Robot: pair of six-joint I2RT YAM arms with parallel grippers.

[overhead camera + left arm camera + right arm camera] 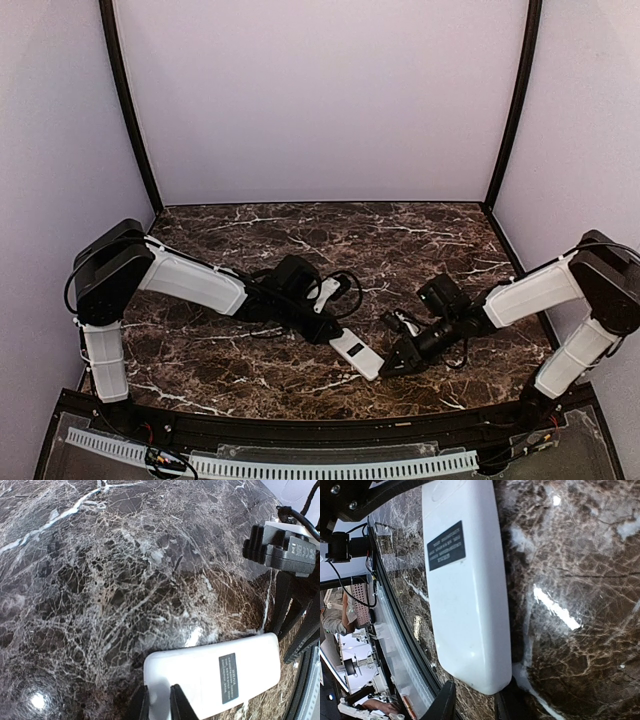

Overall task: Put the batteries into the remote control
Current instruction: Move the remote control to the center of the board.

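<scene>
Left end effector [159,701] pinches the remote control [356,355] back-up, likely for compartment access; right end effector [475,700] straddles its other end, grip unclear

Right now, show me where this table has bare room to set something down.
Free: rear of the table, back wall to arms; also front-left, between left arm and remote control. Crowded: front centre, where both jaws meet it.

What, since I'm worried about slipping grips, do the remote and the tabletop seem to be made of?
The remote looks like smooth white moulded plastic with a semi-gloss finish: rounded edges, soft highlights, and a dark printed label stuck on its back. The tabletop has a dark brown marble look with white veins, polished, as bright glints show. Whether it is real stone or printed laminate cannot be told.
</scene>
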